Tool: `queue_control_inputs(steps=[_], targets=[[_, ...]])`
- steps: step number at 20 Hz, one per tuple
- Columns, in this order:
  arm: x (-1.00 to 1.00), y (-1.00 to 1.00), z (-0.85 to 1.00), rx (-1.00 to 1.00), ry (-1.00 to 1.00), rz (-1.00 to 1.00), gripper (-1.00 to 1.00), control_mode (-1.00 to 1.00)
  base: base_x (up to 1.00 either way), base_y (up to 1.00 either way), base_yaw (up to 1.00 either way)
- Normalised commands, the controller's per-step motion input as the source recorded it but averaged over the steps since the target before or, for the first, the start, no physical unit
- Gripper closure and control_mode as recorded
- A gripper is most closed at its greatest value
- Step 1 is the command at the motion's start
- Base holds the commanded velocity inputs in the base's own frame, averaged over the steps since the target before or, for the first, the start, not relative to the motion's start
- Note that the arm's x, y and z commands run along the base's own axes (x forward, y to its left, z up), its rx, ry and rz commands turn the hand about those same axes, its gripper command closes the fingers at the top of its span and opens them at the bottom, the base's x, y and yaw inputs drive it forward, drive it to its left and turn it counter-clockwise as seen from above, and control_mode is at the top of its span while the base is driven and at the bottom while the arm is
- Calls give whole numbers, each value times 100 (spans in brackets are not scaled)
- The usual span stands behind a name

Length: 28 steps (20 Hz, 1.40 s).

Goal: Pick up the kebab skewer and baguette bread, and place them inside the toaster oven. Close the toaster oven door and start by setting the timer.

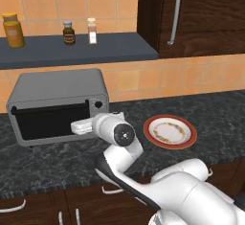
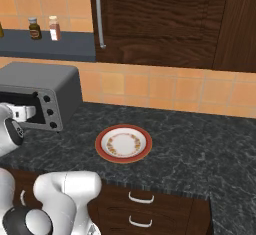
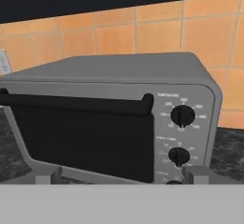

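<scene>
Toaster oven (image 1: 57, 92) shut behind dark toaster oven door (image 3: 86, 139), contents hidden; plate (image 2: 123, 142) bare; gripper (image 1: 80, 127) at door, finger state unreadable.

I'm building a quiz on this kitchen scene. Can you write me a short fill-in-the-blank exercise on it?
1. The oven door is ____.
2. The plate on the counter holds ____ food.
3. The tool is in front of the ____.
4. On the shelf stand ____ containers.

Missing words: shut; no; oven; three
</scene>
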Motion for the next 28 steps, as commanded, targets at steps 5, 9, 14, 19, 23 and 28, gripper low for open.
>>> queue_control_inputs(steps=[5,9,14,19,23,28], targets=[[0,-25,-29,4,0,-1,-100,-100,0,0,0],[0,-25,-26,4,0,-5,-100,-100,0,0,0],[0,-5,-20,0,0,-3,-100,-100,0,0,0],[0,0,-17,0,0,-5,-100,-100,0,0,0],[11,0,0,0,0,-4,-100,-100,0,0,0],[31,0,0,0,0,-6,-100,-100,0,0,0]])
